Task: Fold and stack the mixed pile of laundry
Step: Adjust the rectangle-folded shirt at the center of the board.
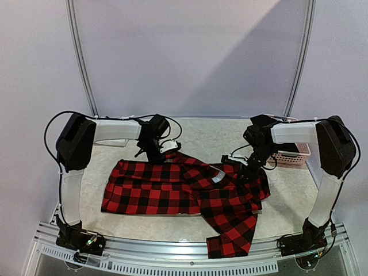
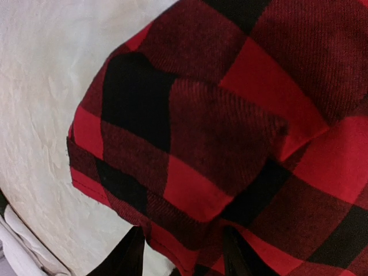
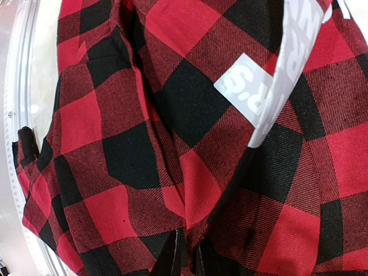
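A pale, mottled table [image 1: 195, 135] sits before plain lilac walls. The flannel shirt [image 1: 172, 190], soft with red-and-black checks, sprawls across the middle of the frame. The right gripper [image 3: 187, 256], nearly closed, pinches a fold. The left gripper [image 2: 181, 247] straddles the hem, half apart; I can't tell whether it grips.

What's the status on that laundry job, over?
Left gripper open astride flannel shirt, far edge. Right gripper shut on shirt. Pink basket far right, not in the way.
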